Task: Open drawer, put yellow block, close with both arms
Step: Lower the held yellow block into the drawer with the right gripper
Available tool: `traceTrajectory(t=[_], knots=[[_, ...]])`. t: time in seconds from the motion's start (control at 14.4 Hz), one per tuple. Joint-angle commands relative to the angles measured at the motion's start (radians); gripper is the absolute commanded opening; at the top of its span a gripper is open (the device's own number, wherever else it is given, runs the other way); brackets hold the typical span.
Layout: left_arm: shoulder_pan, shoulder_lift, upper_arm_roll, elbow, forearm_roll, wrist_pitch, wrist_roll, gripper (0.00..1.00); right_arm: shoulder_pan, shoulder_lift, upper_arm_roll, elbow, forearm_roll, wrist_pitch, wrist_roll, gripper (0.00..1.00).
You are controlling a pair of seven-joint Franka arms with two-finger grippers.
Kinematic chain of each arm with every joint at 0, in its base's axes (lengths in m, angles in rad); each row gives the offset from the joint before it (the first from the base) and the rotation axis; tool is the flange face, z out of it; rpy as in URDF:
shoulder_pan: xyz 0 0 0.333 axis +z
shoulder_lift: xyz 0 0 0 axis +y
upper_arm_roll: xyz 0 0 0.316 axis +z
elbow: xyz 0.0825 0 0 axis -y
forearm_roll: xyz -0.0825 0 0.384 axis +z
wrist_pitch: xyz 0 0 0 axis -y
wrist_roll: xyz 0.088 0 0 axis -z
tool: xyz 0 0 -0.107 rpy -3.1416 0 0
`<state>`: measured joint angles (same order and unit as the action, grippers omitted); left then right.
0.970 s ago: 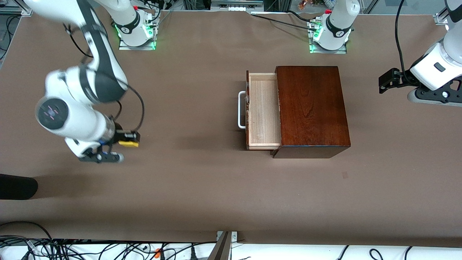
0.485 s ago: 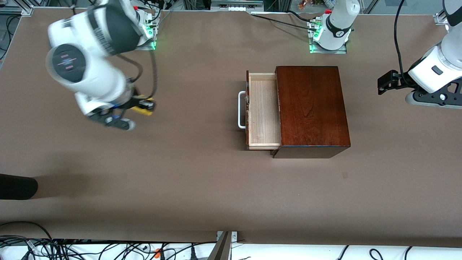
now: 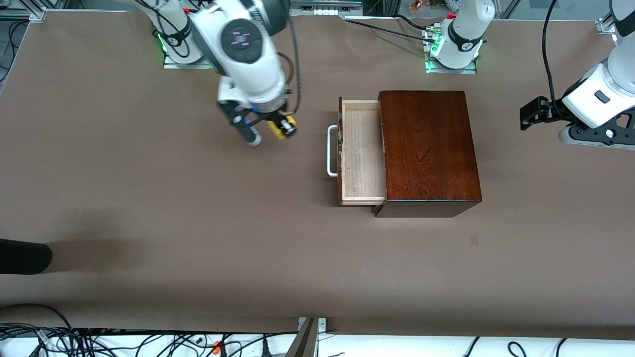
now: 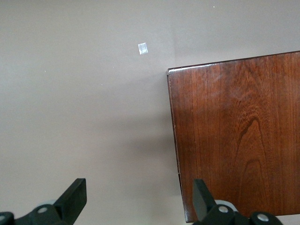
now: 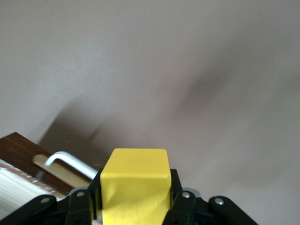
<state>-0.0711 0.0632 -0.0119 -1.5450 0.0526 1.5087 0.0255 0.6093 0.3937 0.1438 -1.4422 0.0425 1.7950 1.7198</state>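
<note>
The drawer (image 3: 362, 151) stands pulled out of the dark reddish-brown box (image 3: 429, 148), its pale tray empty and its white handle (image 3: 331, 151) toward the right arm's end of the table. My right gripper (image 3: 283, 126) is shut on the yellow block (image 3: 280, 127) in the air over bare table, a short way from the handle. In the right wrist view the block (image 5: 135, 185) sits between the fingers (image 5: 176, 197), with the handle (image 5: 70, 161) just ahead. My left gripper (image 3: 533, 111) waits open over the table at the left arm's end, the box (image 4: 239, 136) beside it.
A black object (image 3: 25, 256) juts in at the right arm's end, near the front camera. Cables (image 3: 99, 342) run along the table's near edge. A small pale mark (image 3: 474, 240) lies on the brown table (image 3: 198, 223) near the box.
The right arm has swung the yellow block from the right arm's end of the table across toward the drawer handle. The left arm has hardly moved.
</note>
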Motion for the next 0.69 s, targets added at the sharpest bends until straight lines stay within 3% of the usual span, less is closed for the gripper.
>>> traceTrajectory(t=[0.0, 0.21, 0.62], knots=[[0.002, -0.003, 0.003, -0.001, -0.007, -0.002, 0.014, 1.0, 0.072, 0.163, -0.006, 0.234, 0.01, -0.019, 0.272, 0.0], [0.002, -0.003, 0.003, -0.001, -0.007, -0.004, 0.016, 1.0, 0.127, 0.272, -0.006, 0.363, 0.01, 0.009, 0.484, 0.0], [0.002, -0.003, 0.0, -0.001, -0.007, -0.005, 0.014, 1.0, 0.213, 0.362, -0.007, 0.37, 0.008, 0.156, 0.731, 0.0]])
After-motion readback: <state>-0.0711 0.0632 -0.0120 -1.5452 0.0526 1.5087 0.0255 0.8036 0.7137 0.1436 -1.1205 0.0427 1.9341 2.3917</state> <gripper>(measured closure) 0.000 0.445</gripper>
